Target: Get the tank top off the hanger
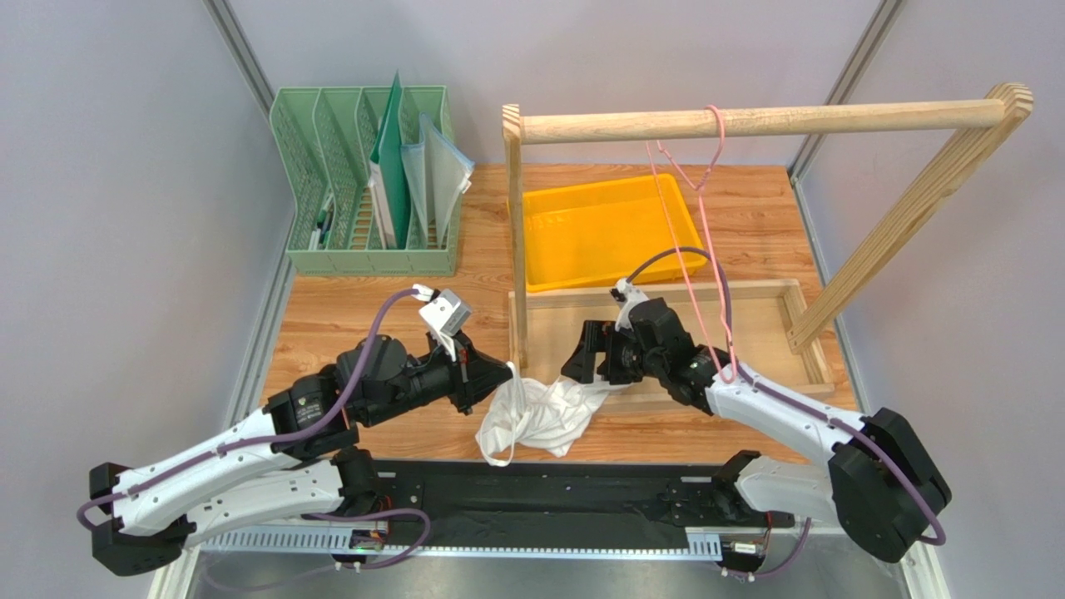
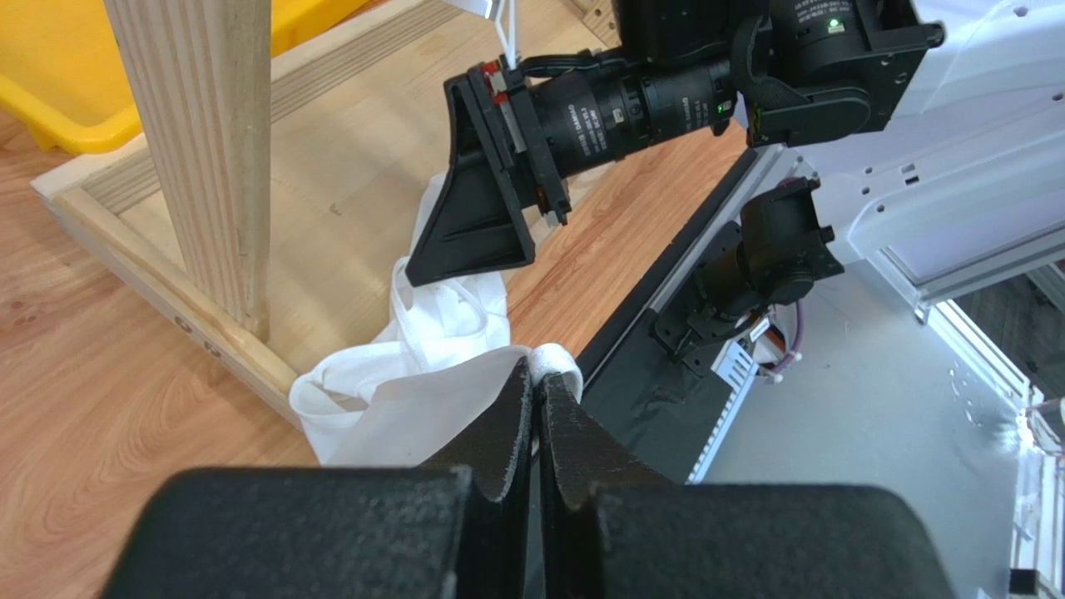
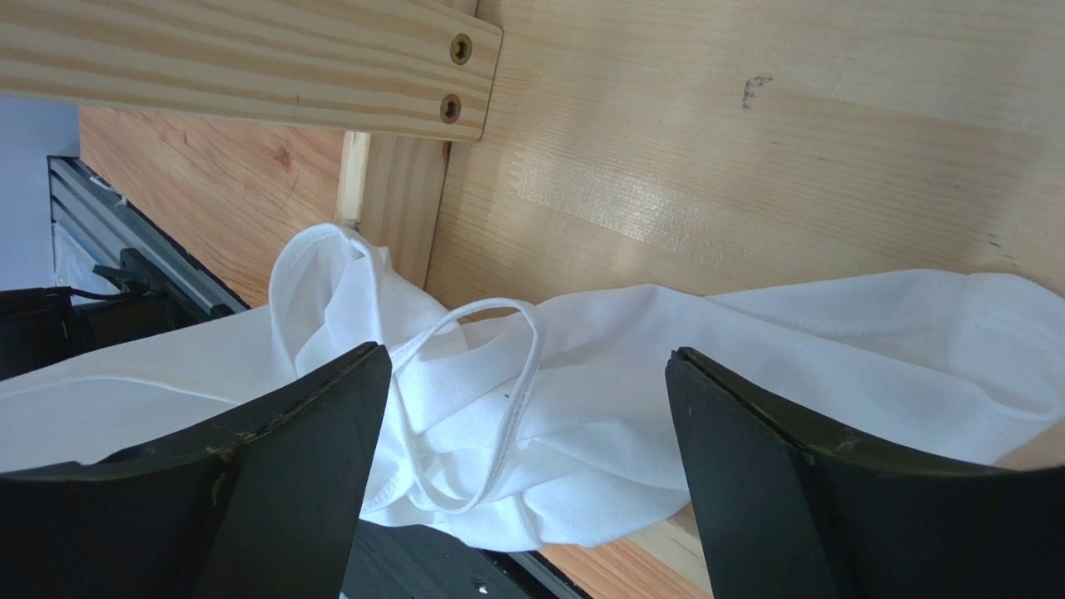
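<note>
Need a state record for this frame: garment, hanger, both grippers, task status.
tank top: off the hanger, crumpled on the table near its front edge, one end over the frame's base beam
hanger: bare, hooked on the wooden rail
left gripper: shut on the tank top's edge
right gripper: open, straddling the tank top, not gripping
task status: garment looks removed

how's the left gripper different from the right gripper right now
The left black two-finger gripper is shut, pinching an edge of the thin white fabric tank top; the right black two-finger gripper is open wide, gripping nothing. The left meets the garment's left side; the right's fingers stand apart over its right side. The left is raised well above the wooden table, the right sits low over it, at the crumpled garment.
</note>
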Action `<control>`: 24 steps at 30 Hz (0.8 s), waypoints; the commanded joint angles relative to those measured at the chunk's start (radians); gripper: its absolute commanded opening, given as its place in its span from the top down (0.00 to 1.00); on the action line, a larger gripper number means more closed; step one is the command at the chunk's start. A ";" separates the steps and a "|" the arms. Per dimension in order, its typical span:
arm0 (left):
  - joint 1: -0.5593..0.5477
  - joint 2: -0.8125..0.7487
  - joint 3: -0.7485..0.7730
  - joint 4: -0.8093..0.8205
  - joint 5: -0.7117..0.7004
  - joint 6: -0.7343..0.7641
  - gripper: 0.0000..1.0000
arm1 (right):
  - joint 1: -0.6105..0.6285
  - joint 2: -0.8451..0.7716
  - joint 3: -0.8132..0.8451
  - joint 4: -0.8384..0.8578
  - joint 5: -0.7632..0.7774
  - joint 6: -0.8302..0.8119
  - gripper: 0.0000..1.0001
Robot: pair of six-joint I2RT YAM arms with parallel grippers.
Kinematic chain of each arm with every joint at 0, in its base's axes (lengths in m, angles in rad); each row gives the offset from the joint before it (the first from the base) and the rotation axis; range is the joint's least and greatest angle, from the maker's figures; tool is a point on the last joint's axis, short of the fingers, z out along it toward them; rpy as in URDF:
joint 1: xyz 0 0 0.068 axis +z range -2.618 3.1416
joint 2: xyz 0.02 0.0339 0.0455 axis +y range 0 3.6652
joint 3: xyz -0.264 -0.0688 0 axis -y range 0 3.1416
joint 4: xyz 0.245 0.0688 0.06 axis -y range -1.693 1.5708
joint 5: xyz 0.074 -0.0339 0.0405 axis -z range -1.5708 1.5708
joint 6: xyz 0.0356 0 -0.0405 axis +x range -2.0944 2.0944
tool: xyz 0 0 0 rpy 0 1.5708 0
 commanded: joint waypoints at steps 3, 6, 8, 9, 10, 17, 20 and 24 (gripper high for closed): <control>-0.002 -0.007 0.012 0.040 0.004 -0.011 1.00 | 0.016 -0.003 -0.059 0.111 -0.010 -0.045 0.13; -0.002 -0.004 0.010 0.047 0.005 -0.014 1.00 | 0.024 0.006 -0.078 0.125 -0.035 -0.050 0.13; -0.002 0.000 0.012 0.047 0.005 -0.018 1.00 | 0.029 0.027 -0.081 0.157 -0.051 -0.053 0.13; -0.002 0.002 0.013 0.047 0.008 -0.018 1.00 | 0.033 0.035 -0.084 0.162 -0.058 -0.056 0.13; -0.002 0.000 0.013 0.047 0.007 -0.018 1.00 | 0.036 0.043 -0.085 0.167 -0.061 -0.054 0.13; -0.002 0.005 0.015 0.049 0.007 -0.024 1.00 | 0.046 0.089 -0.102 0.217 -0.104 -0.044 0.16; -0.002 0.008 0.016 0.049 0.011 -0.025 1.00 | 0.047 0.122 -0.092 0.205 -0.088 -0.035 0.19; -0.002 0.008 0.016 0.046 0.011 -0.028 1.00 | 0.046 0.153 -0.095 0.243 -0.113 -0.010 0.31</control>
